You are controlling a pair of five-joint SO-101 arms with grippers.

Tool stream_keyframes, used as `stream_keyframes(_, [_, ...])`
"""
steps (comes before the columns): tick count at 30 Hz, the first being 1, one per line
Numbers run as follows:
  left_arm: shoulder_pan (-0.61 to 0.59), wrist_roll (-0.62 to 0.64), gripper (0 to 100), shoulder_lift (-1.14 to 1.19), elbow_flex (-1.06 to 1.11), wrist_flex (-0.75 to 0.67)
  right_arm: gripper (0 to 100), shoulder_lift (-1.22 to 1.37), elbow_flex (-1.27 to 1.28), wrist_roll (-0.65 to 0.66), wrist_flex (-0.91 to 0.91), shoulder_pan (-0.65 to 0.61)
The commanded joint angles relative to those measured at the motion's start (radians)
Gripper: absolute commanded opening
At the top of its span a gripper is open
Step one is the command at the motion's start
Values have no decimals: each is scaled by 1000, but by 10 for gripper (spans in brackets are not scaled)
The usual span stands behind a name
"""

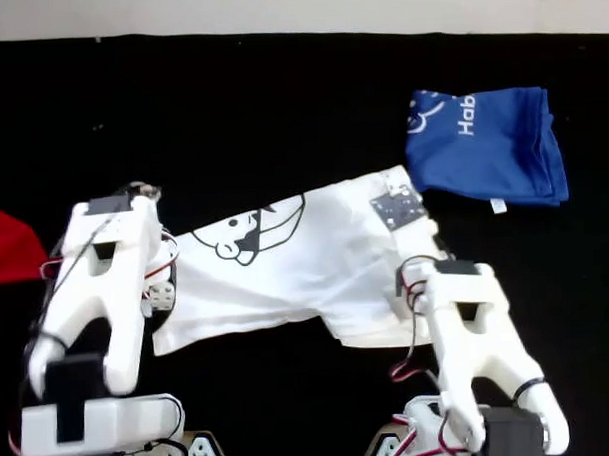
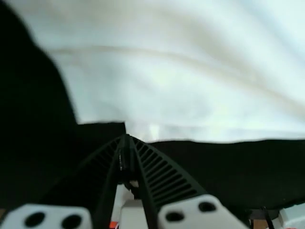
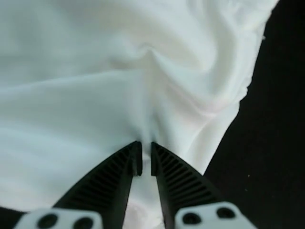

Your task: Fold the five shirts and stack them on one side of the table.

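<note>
A white shirt (image 1: 286,269) with a black print lies spread across the middle of the black table (image 1: 280,109). My left gripper (image 2: 126,138) is shut, its tips pinching the shirt's edge (image 2: 181,95) at the shirt's left side; the high view shows this gripper (image 1: 165,293) there. My right gripper (image 3: 143,157) is shut on a gathered fold of the white shirt (image 3: 95,95) near its right side, and puckers in the cloth run into the tips. In the high view that gripper (image 1: 407,284) sits over the shirt's lower right part.
A folded blue shirt (image 1: 487,147) lies at the back right, just beyond the white shirt's corner. A red shirt (image 1: 10,246) pokes in at the left edge. Bare black table lies behind the white shirt.
</note>
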Motion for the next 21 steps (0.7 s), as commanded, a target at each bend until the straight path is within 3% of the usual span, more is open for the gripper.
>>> stream_keyframes(1, [13, 8, 9, -142, -28, 92, 51, 64, -42, 60, -16, 114])
stream_keyframes(5, [7, 6, 9, -205, 51, 75, 51, 65, -108, 58, -13, 165])
stream_keyframes(10, [7, 9, 9, -208, 114, -44, 51, -61, -168, 57, 117, 131])
stream_keyframes(16, [18, 11, 9, -205, 120, -110, 51, -312, -147, 5, 277, -5])
stream_keyframes(21, [114, 6, 9, -206, 240, -117, 51, -414, -101, -51, 297, -125])
